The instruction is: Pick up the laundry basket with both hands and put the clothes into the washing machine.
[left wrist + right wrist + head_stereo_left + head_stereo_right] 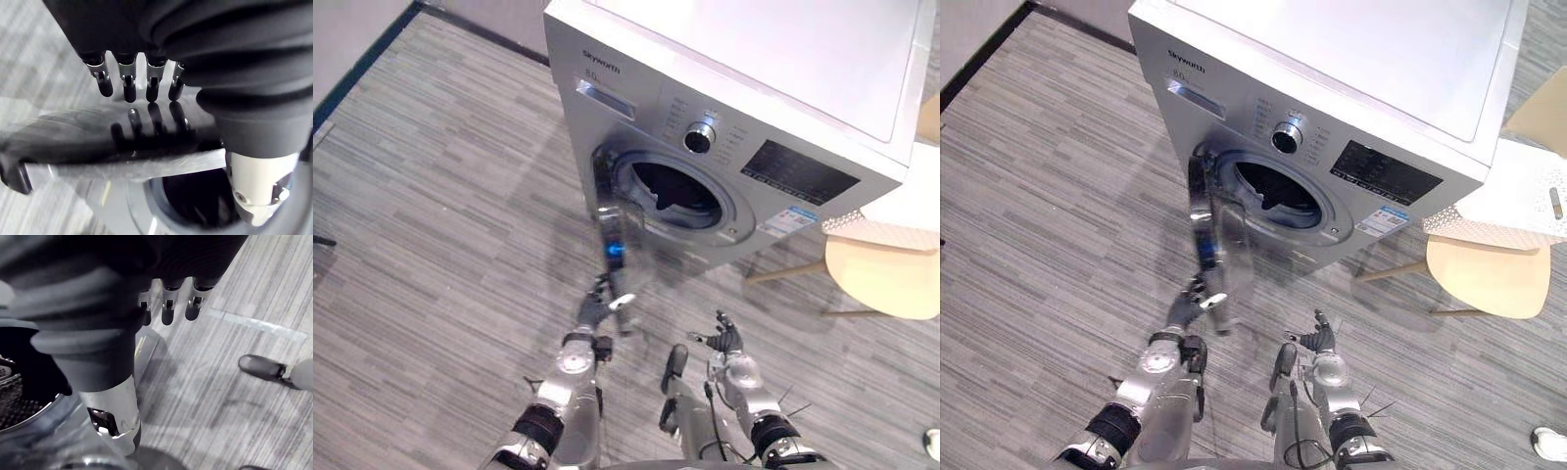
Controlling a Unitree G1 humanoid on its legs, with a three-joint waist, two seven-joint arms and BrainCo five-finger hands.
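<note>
Dark clothes (671, 192) already lie inside the drum of the washing machine (734, 88), which stands on the floor with its front turned toward the robot. A white perforated thing that looks like the laundry basket (1503, 201) sits on a pale chair (1489, 276) just beside the machine's right side. The loading looks done, and the step in hand seems to be the door (610, 230).

The door hangs swung out from hinges on the left of the opening. It stands edge-on to the robot, its long axis running from the machine out toward the robot's arms.

The left hand (605, 305) is at the door's outer edge with its fingers (128, 90) straight and gripping nothing. I cannot tell whether the tips touch the door.

The right hand (725, 342) hangs low in front of the machine, its fingers (167, 313) loosely extended and empty.

The next move probably calls for a flat push on the door's outer face, swinging it round to the opening until it latches.
</note>
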